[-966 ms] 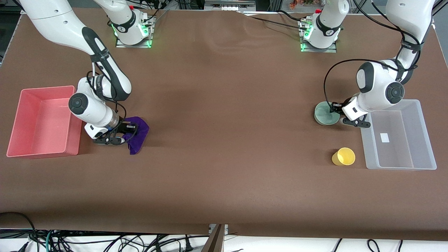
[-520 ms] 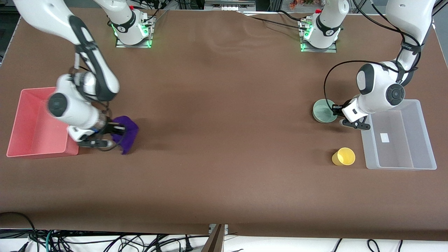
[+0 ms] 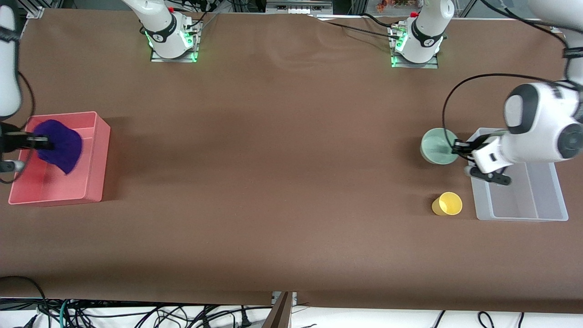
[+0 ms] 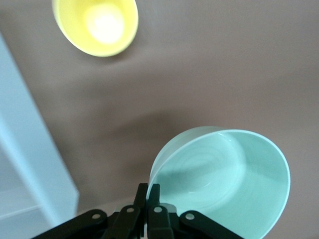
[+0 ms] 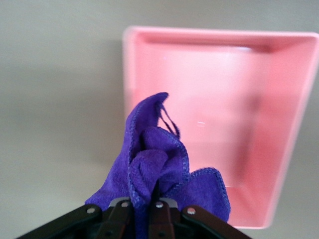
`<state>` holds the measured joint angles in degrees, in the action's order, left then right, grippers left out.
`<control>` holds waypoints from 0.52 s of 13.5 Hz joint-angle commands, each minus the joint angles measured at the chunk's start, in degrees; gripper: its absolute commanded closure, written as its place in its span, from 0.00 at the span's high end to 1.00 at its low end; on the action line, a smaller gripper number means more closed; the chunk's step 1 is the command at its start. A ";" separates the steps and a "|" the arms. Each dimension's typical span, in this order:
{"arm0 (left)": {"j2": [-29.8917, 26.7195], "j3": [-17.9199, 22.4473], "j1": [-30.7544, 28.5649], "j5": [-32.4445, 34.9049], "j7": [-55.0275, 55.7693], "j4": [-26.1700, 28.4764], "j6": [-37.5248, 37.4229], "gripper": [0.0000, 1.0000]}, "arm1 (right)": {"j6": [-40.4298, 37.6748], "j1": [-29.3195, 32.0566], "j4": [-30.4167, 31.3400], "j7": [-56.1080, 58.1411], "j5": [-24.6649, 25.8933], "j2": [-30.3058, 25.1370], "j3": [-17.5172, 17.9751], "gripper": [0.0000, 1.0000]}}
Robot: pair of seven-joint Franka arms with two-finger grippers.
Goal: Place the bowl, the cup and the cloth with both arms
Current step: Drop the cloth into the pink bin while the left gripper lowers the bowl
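My right gripper [image 3: 38,142] is shut on the purple cloth [image 3: 60,145] and holds it in the air over the pink bin [image 3: 95,159]. In the right wrist view the cloth [image 5: 159,169] hangs from the gripper [image 5: 148,196] above the bin [image 5: 249,129]. My left gripper [image 3: 457,148] is shut on the rim of the mint-green bowl [image 3: 436,145] and holds it above the table beside the clear bin [image 3: 553,191]. The left wrist view shows the bowl [image 4: 224,179] pinched in the gripper [image 4: 148,196]. The yellow cup [image 3: 447,203] stands on the table, also in the left wrist view [image 4: 97,25].
The pink bin sits at the right arm's end of the table, the clear plastic bin at the left arm's end. The yellow cup stands beside the clear bin's corner nearest the front camera. The brown table [image 3: 282,159] lies between them.
My right gripper lifted the cloth off the table and carried it over the pink bin. My left gripper raised the bowl and moved it toward the clear bin.
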<state>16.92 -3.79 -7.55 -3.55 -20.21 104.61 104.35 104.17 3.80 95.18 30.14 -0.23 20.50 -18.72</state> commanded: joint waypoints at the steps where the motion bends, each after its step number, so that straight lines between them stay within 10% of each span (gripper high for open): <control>1: 1.45 0.18 -1.84 5.29 -6.05 -5.90 -2.83 0.00 | 4.10 1.38 -0.61 6.23 -1.00 4.88 -2.20 0.00; 7: 10.22 0.36 -12.12 11.99 -24.93 -15.65 -2.13 0.00 | 9.38 2.97 0.97 7.48 -4.51 10.78 -2.64 0.00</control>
<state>21.28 -2.88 -16.19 7.20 -38.62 94.88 103.23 113.24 6.66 95.95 36.40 -3.25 30.91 -20.92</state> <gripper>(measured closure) 0.969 0.930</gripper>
